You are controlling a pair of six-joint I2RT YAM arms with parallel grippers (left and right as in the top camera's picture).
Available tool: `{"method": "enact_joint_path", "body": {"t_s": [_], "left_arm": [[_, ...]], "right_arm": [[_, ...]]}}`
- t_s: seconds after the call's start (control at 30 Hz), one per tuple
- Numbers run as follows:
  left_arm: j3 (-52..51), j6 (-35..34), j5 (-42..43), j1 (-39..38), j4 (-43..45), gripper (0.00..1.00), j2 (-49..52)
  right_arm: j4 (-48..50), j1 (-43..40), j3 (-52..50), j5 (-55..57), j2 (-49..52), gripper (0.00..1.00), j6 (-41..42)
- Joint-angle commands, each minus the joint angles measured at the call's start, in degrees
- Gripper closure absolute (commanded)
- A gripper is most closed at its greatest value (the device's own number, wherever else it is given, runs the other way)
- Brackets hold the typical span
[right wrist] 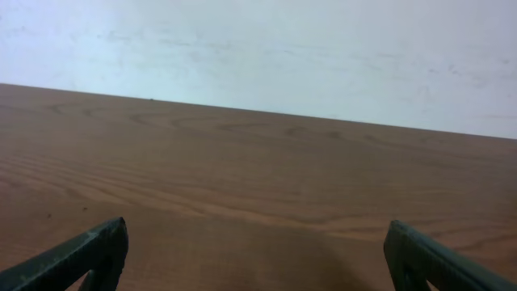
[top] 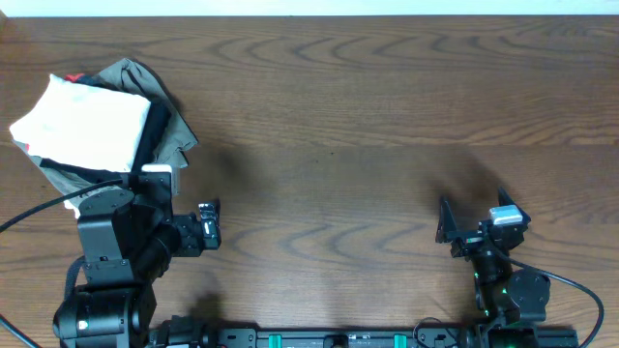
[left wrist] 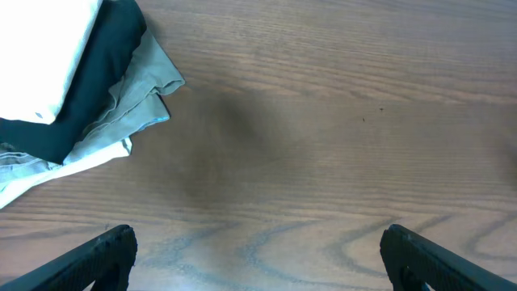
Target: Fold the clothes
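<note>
Left claw (left wrist: 257, 242) and right claw (right wrist: 257, 238) gape empty over desk (top: 338, 116). Clothes (top: 82, 121) apparently folded atop pile (top: 172, 135); lift away high, avoid snagging.

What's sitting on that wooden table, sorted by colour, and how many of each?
White folded garment, top of the pile: 1
White garment, bottom of the pile: 1
Black garment: 1
Khaki garment: 1
Red garment, only a sliver showing: 1
Black grippers, left gripper and right gripper, both open: 2
Total: 7
</note>
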Motion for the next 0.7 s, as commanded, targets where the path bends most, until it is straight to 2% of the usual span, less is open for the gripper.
{"method": "enact_joint_path", "body": {"t_s": [0.0,0.47,0.67], "left_arm": [[0.2,1.0,0.7,-0.2,0.0,0.02,0.0],[0.1,1.0,0.7,-0.2,-0.1,0.02,-0.2],[-2.4,1.0,0.7,-0.2,0.0,0.02,-3.3]], "right_arm": [[-0.2,0.3,-0.1,0.2,-0.3,0.01,-1.1],[-0.2,0.3,-0.1,0.2,-0.3,0.01,-1.0],[-0.2,0.3,-0.1,0.2,-0.3,0.01,-1.0]]}}
